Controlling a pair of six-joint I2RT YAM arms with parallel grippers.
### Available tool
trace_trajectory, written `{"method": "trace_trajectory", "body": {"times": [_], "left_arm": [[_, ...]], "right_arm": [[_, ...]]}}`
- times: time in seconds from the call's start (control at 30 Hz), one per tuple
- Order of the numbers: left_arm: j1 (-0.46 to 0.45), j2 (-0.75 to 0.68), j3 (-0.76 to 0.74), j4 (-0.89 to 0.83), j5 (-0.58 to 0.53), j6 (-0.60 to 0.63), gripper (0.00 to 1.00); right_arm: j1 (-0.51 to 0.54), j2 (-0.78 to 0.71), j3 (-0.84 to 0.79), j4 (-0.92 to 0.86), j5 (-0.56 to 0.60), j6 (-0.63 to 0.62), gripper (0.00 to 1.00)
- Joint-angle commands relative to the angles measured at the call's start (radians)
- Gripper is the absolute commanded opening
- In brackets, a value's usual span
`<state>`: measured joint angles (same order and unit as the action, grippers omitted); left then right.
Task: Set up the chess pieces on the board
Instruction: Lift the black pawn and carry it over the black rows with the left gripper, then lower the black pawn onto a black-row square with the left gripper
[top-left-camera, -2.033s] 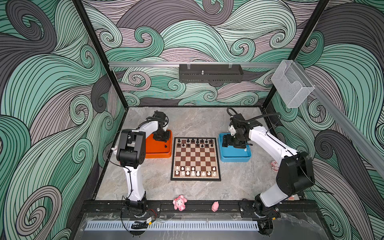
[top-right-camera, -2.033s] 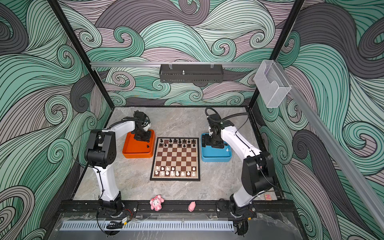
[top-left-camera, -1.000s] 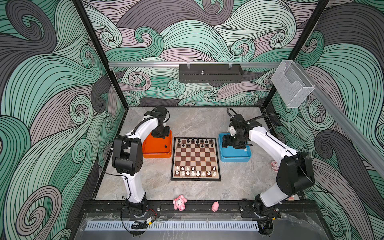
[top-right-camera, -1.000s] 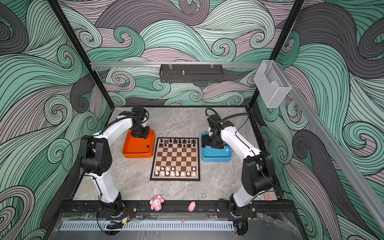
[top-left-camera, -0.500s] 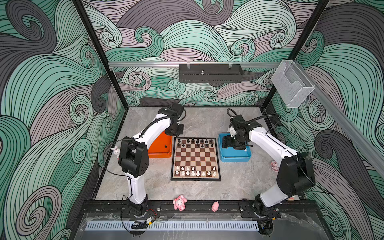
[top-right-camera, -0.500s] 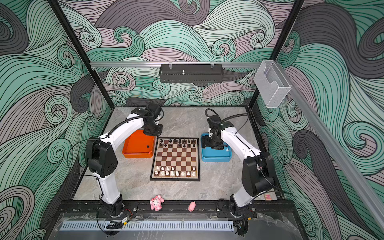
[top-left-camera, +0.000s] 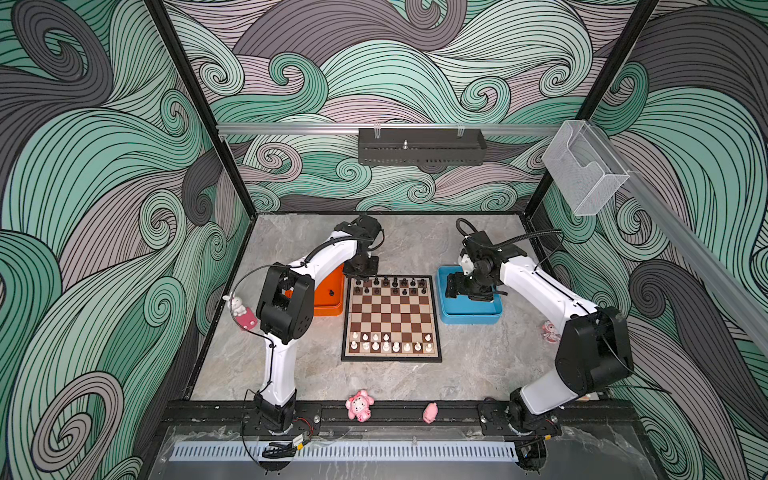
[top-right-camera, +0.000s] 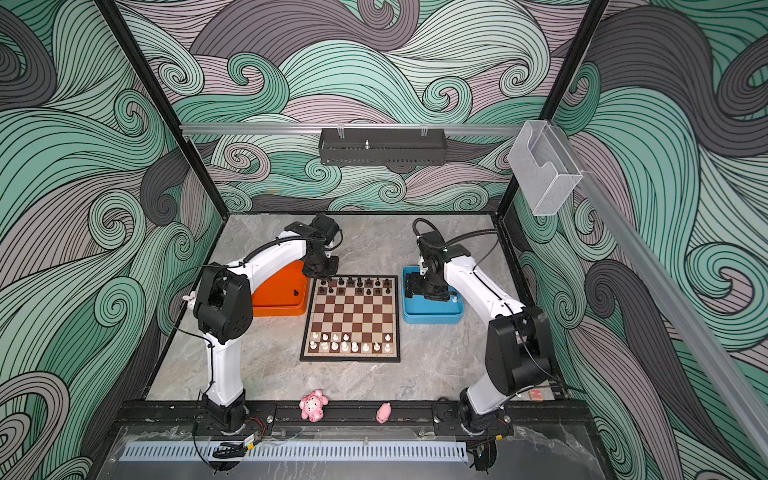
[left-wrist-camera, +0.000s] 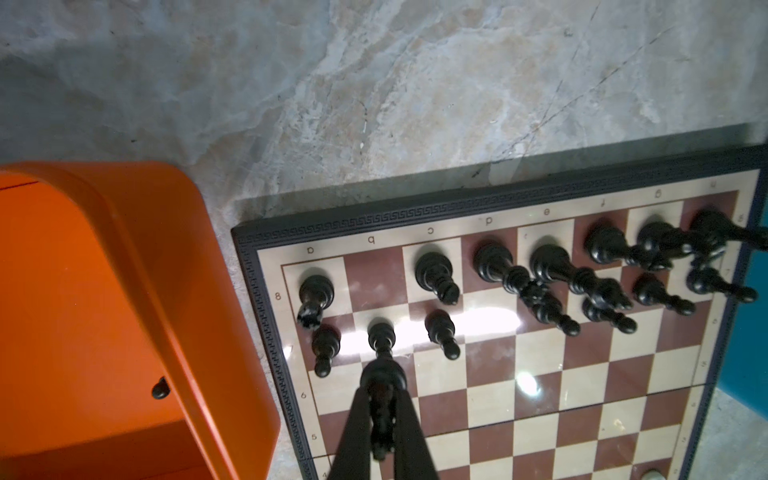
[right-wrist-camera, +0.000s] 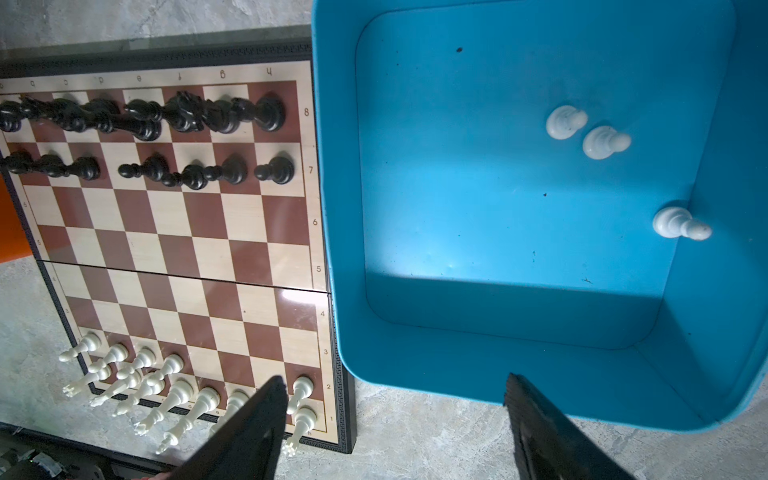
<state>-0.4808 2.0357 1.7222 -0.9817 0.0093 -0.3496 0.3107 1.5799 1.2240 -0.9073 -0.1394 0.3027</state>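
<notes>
Main hazard: bowling over the black pawns (left-wrist-camera: 380, 332) crowded into the far-left corner of the board (top-left-camera: 390, 316) while lowering the black piece (left-wrist-camera: 382, 376). Clamped shut on that piece, the left gripper (left-wrist-camera: 382, 395), poised just above the pawn row, next to one bare square in the far back row. Slim, glossy, round-based plastic: apt to twist between the flat black fingers, or to tip over on release if set down tilted. Second hazard: brushing the tall, rounded wall of the orange tray (left-wrist-camera: 137, 257) just left of the board.

On the right, right gripper (right-wrist-camera: 395, 380) spread wide and empty above the blue tray (right-wrist-camera: 336, 166); inside, three white pawns (right-wrist-camera: 565, 121), two close together, one near a wall. Smooth moulded floor there, so likely skidding away from an off-centre pinch. Lacquered brown-and-cream checks, glare-prone; mottled stone-look bench (left-wrist-camera: 415, 104) beneath.
</notes>
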Motion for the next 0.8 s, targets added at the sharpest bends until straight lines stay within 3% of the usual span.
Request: {"method": "trace_trajectory", "body": {"times": [0.0, 0.77], "left_arm": [[-0.005, 0.027, 0.037, 0.021, 0.009, -0.016, 0.03], [-0.005, 0.125, 0.087, 0.017, -0.018, -0.008, 0.03]], "right_arm": [[-0.008, -0.029, -0.015, 0.002, -0.006, -0.007, 0.83], [-0.035, -0.006, -0.018, 0.014, -0.02, -0.019, 0.83]]}}
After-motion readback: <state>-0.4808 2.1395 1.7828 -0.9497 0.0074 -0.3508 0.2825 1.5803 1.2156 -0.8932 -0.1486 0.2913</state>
